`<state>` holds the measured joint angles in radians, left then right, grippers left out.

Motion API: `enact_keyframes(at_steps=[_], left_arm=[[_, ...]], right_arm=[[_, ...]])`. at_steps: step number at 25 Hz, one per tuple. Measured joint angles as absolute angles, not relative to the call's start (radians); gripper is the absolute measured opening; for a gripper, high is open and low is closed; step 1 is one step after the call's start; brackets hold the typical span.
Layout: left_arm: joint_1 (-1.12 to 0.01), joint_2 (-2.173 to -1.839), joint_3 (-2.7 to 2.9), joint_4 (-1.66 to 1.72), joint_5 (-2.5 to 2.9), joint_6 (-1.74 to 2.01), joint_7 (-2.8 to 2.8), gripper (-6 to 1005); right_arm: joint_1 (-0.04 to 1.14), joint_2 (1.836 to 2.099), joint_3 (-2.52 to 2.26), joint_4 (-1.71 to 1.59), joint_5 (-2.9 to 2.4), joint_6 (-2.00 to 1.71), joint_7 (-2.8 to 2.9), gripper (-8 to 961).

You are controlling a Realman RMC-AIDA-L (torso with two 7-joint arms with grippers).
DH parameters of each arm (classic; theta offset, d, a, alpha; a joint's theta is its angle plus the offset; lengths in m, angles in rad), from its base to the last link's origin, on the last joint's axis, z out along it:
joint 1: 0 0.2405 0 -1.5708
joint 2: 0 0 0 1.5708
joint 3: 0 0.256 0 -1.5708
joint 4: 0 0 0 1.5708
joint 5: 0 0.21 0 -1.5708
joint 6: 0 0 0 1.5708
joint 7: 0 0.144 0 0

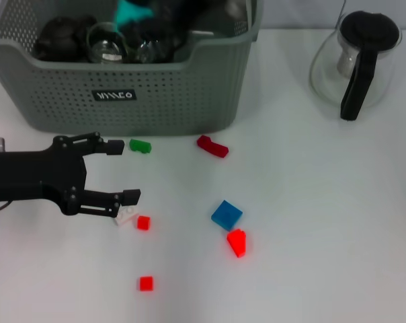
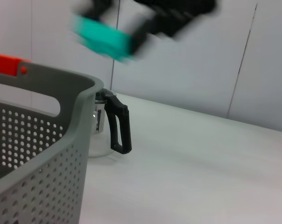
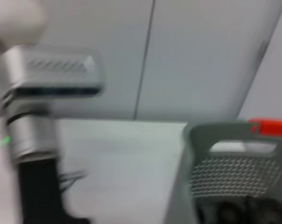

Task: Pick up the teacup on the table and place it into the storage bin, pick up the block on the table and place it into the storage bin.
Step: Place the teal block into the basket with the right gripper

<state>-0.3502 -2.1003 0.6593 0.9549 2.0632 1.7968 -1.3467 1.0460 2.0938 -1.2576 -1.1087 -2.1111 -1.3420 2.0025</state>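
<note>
The grey-green storage bin (image 1: 156, 94) stands at the back left, and a glass teacup (image 1: 105, 44) and dark cups lie inside it. My right gripper (image 1: 151, 8) is blurred above the bin, shut on a teal block (image 1: 130, 11). The left wrist view shows that gripper (image 2: 136, 30) and the teal block (image 2: 103, 39) above the bin's rim (image 2: 61, 81). My left gripper (image 1: 126, 171) is open and empty, low over the table in front of the bin. A green block (image 1: 140, 145) lies just beyond its far finger. A white block (image 1: 127, 216) and a small red block (image 1: 143, 223) lie by its near finger.
A dark red block (image 1: 212, 146), a blue block (image 1: 226, 214), a red block (image 1: 236, 242) and another small red block (image 1: 146, 283) lie on the white table. A glass teapot (image 1: 357, 57) with a black lid and handle stands at the back right.
</note>
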Motion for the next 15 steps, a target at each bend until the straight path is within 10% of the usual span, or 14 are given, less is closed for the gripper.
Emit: enact_keyframes(at_steps=[15], left_arm=[[-0.359, -2.098, 0.658, 0.953, 2.068, 1.796, -1.349, 951]], right_arm=[[1.251, 2.098, -1.24, -0.666, -2.229, -0.968, 1.866, 550]])
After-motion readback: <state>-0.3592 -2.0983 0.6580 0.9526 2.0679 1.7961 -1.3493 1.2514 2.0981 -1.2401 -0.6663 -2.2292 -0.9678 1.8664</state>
